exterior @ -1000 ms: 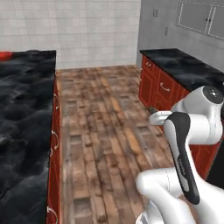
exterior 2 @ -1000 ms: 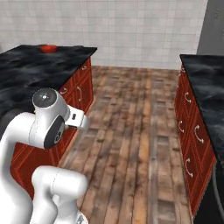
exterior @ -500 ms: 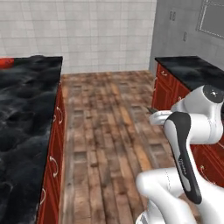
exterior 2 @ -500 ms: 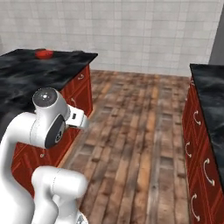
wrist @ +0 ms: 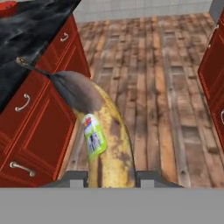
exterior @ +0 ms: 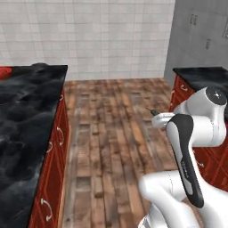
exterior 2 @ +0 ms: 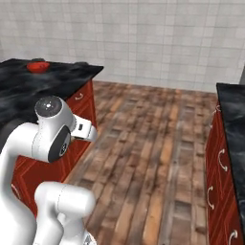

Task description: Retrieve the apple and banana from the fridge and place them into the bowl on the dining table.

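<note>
Here, the gripper [wrist: 111,177] holds the banana [wrist: 107,140] between its two dark fingertips.

The banana is curved, yellow with brown mottling, a dark grey stem end and a green-and-white sticker, hanging above a floor of worn wooden planks. To one side stands the dining table [exterior 2: 57,79], its glossy black, white-veined marble top over red panelled drawers with curved metal handles; the round red bowl [exterior 2: 37,66] sits on its far end.

You see the banana [wrist: 107,140] only down to the finger tips [wrist: 76,175] in the hand view; its lower end is hidden. The red bowl [exterior: 3,72] on the dining table [exterior: 26,116] is cut by the left base view's edge. The label on the banana is too blurred to read.
</note>
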